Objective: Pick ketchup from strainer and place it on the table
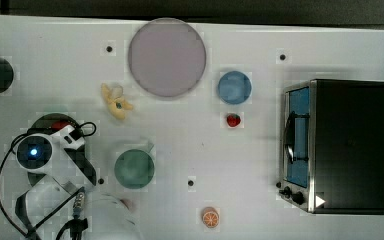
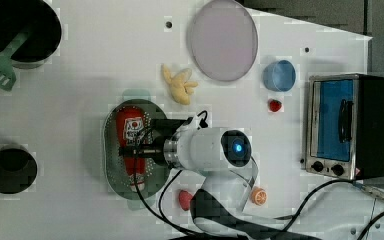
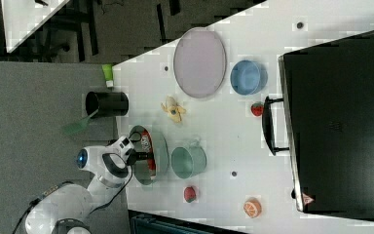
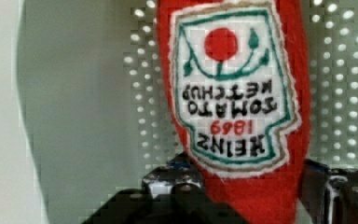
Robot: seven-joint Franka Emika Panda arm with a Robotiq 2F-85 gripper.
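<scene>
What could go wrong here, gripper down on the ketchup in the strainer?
1. The gripper straddles the soft red ketchup bottle about the middle of its length, but it may still tilt or slip when lifted.
2. The pale green perforated plastic strainer looks light; it might shift or lift along.

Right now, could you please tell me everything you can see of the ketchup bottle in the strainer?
The small red squeeze ketchup bottle looks like soft fabric, with a stitched white label bearing a red tomato, green edging and dark lettering. It lies on its side in the pale green perforated plastic strainer, lengthwise along the oval. The robot's hand straddles its middle, one metal finger at each side, against the red body.
</scene>
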